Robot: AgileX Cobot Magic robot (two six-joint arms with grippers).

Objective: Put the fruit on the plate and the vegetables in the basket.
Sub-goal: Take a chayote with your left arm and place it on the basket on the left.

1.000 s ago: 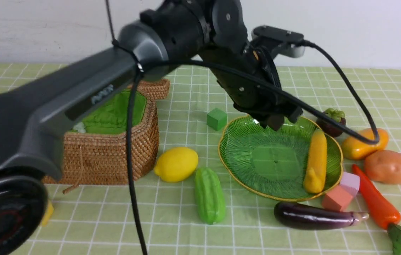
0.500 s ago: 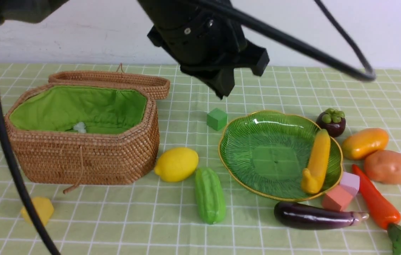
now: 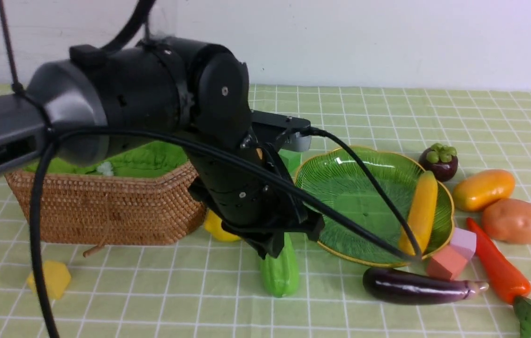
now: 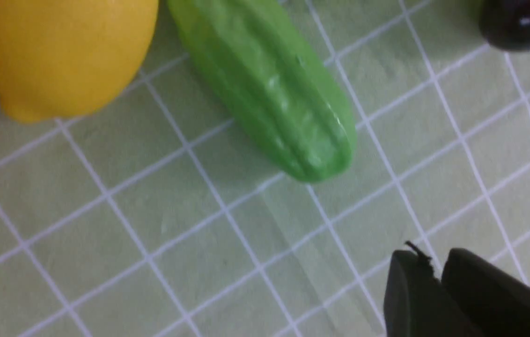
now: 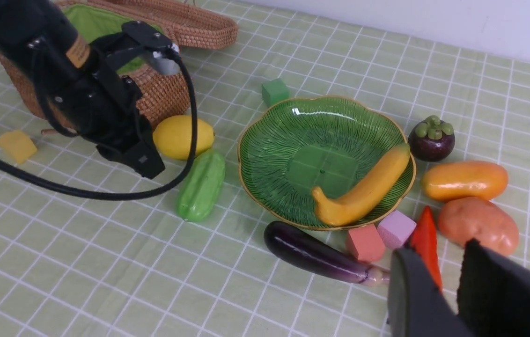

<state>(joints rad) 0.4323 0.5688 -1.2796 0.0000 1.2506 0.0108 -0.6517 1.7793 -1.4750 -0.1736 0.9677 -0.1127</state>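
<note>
Banana [image 3: 422, 206] lies on the plate [image 3: 340, 183]; left tool [image 4: 436, 262] hovers over the counter [image 4: 106, 210] by gourd [image 4: 269, 89], spread or pressed unclear; right tool [image 5: 447, 255] slightly spread, empty

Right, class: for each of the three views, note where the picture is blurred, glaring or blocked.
Front view: sharp, but the left arm looms close and hides most of the lemon. Left wrist view: soft and smeared, the gourd has fuzzy edges. Right wrist view: crisp, with a white glare streak on the plate; its own fingers are dark and soft.
</note>
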